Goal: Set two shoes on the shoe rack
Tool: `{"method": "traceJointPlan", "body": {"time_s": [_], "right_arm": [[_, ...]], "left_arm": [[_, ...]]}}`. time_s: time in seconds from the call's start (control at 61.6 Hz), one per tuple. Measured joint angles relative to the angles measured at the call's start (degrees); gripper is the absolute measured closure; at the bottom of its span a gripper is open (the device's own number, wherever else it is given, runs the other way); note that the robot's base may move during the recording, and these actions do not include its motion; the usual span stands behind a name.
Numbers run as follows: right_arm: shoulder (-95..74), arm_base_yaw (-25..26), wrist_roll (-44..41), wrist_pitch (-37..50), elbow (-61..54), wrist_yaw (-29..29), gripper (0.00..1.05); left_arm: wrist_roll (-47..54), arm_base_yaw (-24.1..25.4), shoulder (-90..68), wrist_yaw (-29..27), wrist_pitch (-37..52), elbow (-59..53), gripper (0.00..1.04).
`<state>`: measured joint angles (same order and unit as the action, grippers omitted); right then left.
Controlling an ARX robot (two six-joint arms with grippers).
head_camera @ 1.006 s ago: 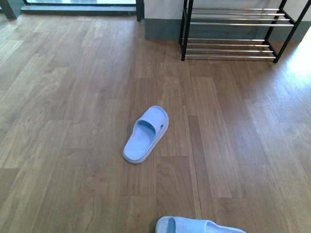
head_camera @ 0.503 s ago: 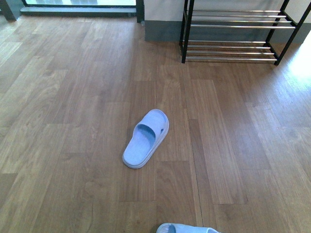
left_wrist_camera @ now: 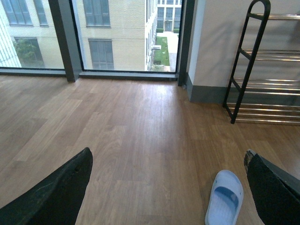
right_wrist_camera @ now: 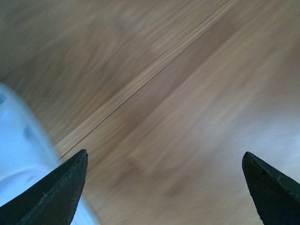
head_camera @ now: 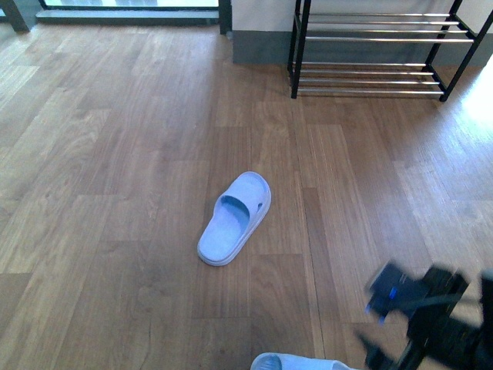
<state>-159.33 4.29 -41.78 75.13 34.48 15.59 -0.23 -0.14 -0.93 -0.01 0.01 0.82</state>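
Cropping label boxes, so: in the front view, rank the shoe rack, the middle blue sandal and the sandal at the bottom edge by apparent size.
1. shoe rack, largest though farthest and cropped.
2. middle blue sandal, fully visible.
3. sandal at the bottom edge: only a sliver shows, so true size unsure.

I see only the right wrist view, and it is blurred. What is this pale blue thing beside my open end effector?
Observer: Most likely a light blue slide sandal; the front view shows one at its lower edge, close to the right arm.
Operator: Where is the shoe rack?
Observer: The shoe rack stands far ahead against the wall, beyond a second sandal on the floor.
Operator: Any grey sneakers?
Observer: None in any view.
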Motion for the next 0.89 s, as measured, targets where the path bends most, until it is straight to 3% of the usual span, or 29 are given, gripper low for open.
{"method": "traceJointPlan", "body": {"time_s": [0.049, 0.162, 0.422, 0.617, 0.893], "right_arm": [[-7.43, -0.63, 2.38, 0.79, 1.01, 0.52, 0.09], [-6.80, -0.22, 4.70, 1.95, 0.26, 3.37, 0.09], [-9.77, 6.23, -7.30, 3.93, 2.62, 2.45, 0.09], [-11.61, 6.93, -7.72, 4.79, 4.17, 0.70, 0.09], [-17.27, -0.07, -2.03, -0.57, 11.93, 1.64, 0.09]], "left_arm": [[-0.02, 0.00, 0.00, 0.00, -0.02, 0.00, 0.09], [-0.02, 0.00, 0.00, 0.02, -0.02, 0.00, 0.09], [-0.02, 0.00, 0.00, 0.00, -0.02, 0.00, 0.09], [-0.02, 0.00, 0.00, 0.00, -0.02, 0.00, 0.09], [-0.02, 0.00, 0.00, 0.00, -0.02, 0.00, 0.09]]}}
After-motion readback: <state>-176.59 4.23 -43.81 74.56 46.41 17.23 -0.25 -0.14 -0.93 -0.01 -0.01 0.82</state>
